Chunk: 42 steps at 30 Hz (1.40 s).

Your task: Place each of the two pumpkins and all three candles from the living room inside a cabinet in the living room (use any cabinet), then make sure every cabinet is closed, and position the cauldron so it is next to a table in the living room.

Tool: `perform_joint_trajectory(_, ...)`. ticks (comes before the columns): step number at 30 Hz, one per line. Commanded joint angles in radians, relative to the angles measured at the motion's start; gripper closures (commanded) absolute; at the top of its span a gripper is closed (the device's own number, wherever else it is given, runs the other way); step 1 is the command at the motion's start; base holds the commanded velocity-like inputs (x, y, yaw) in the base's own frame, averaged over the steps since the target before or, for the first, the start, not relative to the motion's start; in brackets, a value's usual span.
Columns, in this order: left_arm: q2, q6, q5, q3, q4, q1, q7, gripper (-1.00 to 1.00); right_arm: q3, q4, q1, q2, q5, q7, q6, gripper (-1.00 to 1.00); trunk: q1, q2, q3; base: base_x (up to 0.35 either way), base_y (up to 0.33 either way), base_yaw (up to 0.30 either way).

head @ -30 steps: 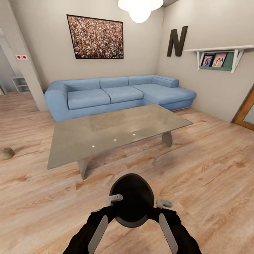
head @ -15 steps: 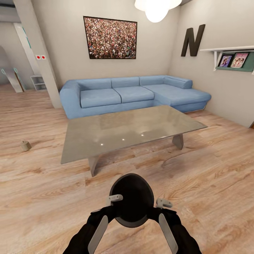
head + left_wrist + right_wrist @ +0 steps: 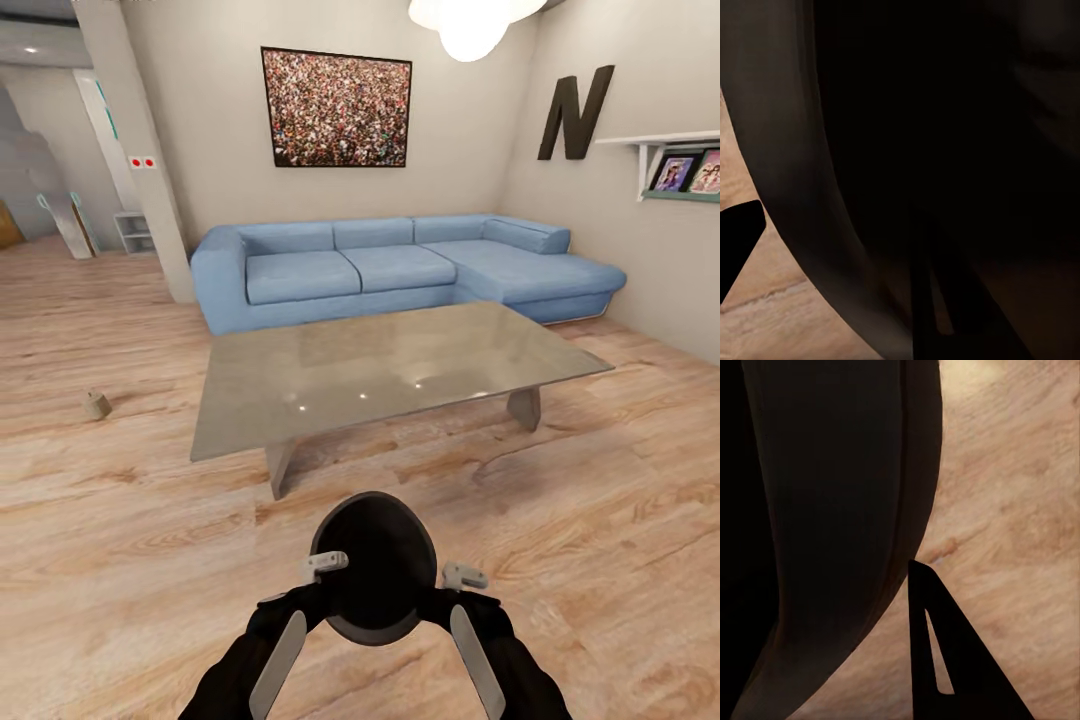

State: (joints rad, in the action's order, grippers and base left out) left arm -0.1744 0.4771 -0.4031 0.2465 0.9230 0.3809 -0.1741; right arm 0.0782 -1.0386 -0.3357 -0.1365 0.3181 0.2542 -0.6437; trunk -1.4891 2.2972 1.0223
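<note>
The cauldron is held between both arms at the near edge of the head view, above the wood floor, well short of the table. Its dark body is seen from above as a rounded mass, and a pale gripper part shows on each side. The left gripper and right gripper are at the left and right sides of its wall, but the fingertips are largely hidden by the pot, so how far either is open cannot be told. In the left wrist view the cauldron wall is a dark curved surface; one black finger is cut off at the frame edge. In the right wrist view the same dark wall is seen beside a single black finger over floorboards.

The grey glossy table stands mid-room, its far right leg partly hidden under the top. A blue sofa lies beyond it. One small beige candle sits on the floor far to the left (too small for its wick to be made out). A wall shelf is cut off at the right edge.
</note>
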Motion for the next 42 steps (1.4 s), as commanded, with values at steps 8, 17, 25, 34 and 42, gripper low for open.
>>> perform_joint_trajectory(8,0.0,-0.002,-0.042,0.005,0.01,0.001,-0.01,1.0,0.002,-0.003,0.0,0.002,-0.012,0.01,-0.005,1.0,0.0,0.0,0.001,0.17,0.0,0.282)
perform_joint_trajectory(17,0.0,-0.002,-0.042,0.005,0.01,0.001,-0.01,1.0,0.003,-0.003,0.0,0.001,-0.013,0.01,-0.005,1.0,0.0,0.0,0.001,0.124,0.0,0.133)
perform_joint_trajectory(25,0.0,-0.003,-0.041,0.005,0.01,0.001,-0.01,1.0,0.002,-0.003,0.0,0.005,-0.011,0.01,-0.005,1.0,0.0,0.0,0.0,0.008,0.0,0.203)
perform_joint_trajectory(34,0.0,-0.002,-0.042,0.005,0.01,0.001,-0.01,1.0,0.004,-0.003,0.0,0.006,-0.013,0.01,0.0,1.0,-0.035,0.063,0.028,0.0,0.0,0.006)
perform_joint_trajectory(42,0.0,-0.002,-0.042,0.005,0.01,0.001,-0.01,1.0,0.004,-0.001,0.0,0.006,-0.011,0.009,-0.002,1.0,-0.065,0.119,0.053,0.0,0.0,0.0)
